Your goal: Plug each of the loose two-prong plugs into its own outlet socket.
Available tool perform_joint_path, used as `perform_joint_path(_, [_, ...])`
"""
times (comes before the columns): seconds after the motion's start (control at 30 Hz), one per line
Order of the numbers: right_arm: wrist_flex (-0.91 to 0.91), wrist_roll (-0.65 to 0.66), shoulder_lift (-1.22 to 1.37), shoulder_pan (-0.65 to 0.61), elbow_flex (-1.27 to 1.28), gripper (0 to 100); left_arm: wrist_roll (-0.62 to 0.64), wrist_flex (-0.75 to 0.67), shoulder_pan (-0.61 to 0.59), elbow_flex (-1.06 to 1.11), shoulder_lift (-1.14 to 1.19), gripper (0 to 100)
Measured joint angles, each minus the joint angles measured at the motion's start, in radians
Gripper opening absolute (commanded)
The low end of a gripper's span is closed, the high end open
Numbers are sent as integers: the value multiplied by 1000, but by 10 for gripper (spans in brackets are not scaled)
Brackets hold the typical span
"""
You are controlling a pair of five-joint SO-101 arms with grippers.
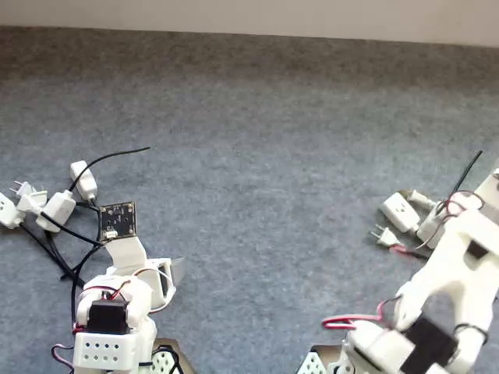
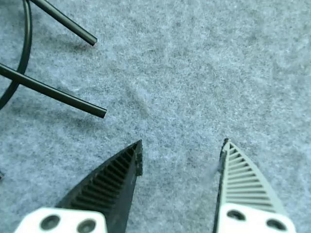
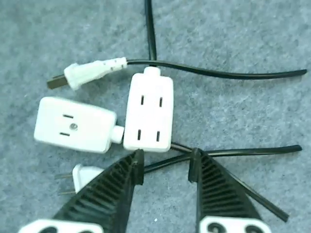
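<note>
Beneath the right gripper (image 3: pixel 165 159), on grey carpet (image 1: pixel 257 117), lie the parts for the step in hand, judged to be the pickup of a plug. One two-prong plug (image 3: pixel 90 73) on a black cord lies just beyond a double socket block (image 3: pixel 148 115). A single-outlet socket (image 3: pixel 73 124) touches that block's side. A second plug (image 3: pixel 80 177) lies just beside one of the gripper's fingers (image 3: pixel 107 194) and is partly hidden by it.

To do the step well, the jaws should close across a plug's white body, not on the prongs or the cord. Both prongs then stay free and can be squared to a slot pair before pressing. The light socket block will probably slide unless braced.

The right gripper is parted moderately and holds nothing. A black cable (image 3: pixel 243 151) runs beneath the gap between its tips; contact cannot be judged. The left gripper (image 2: pixel 182 151) is partly open and empty above bare carpet, near two black cable ends (image 2: pixel 58 93). Seen from above, a further group of white plugs and sockets (image 1: pixel 47 204) lies beside the left arm, well apart from the right-hand group (image 1: pixel 399 214).
</note>
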Motion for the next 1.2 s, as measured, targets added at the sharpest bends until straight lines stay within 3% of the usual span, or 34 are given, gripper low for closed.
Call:
perform_joint_path(0.37, [0,-11,244,9,-213,165,0,0,0,0,0,263])
perform_joint_path(0.6, [0,-97,245,-15,-215,166,0,0,0,0,0,263])
perform_joint_path(1.2, [-68,-106,307,-60,-192,166,0,0,0,0,0,263])
